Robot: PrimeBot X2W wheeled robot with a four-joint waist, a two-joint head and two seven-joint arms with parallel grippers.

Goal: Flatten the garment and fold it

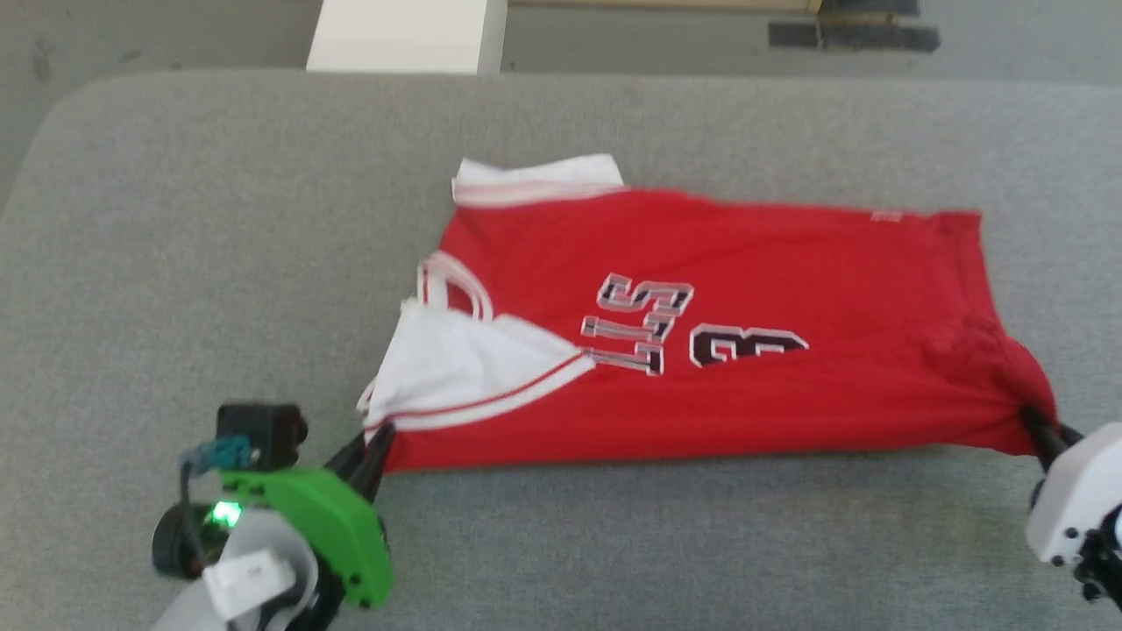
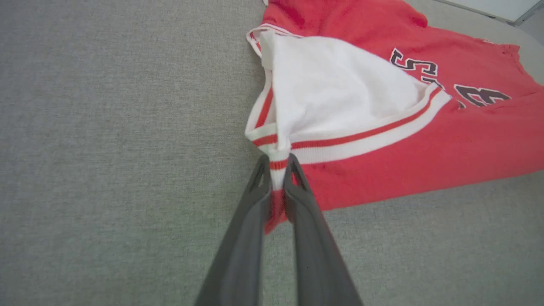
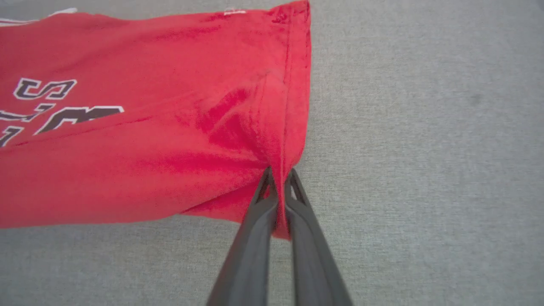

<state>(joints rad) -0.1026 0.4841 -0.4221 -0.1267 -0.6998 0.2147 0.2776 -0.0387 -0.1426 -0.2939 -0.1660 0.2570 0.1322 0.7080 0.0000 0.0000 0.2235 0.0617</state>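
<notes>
On the grey surface [image 1: 175, 228], one garment [image 1: 789, 272] lies spread; left pincer [image 1: 379, 441] and right pincer [image 1: 1032, 421] both clamp its near corners.

Bare grey worktop [image 1: 158, 245] stretches left of the left end effector [image 1: 379, 449] and back from it toward the near edge, open to a passing arm. The garment [image 1: 745, 289] spreads ahead of it and to its right, spanning the whole way to the right end effector [image 1: 1037, 422] and blocking any low path between the two. Right of the right end effector, bare worktop again. Beyond the garment, an open strip runs to the far edge, where a white block [image 1: 408, 35] stands just past it.
</notes>
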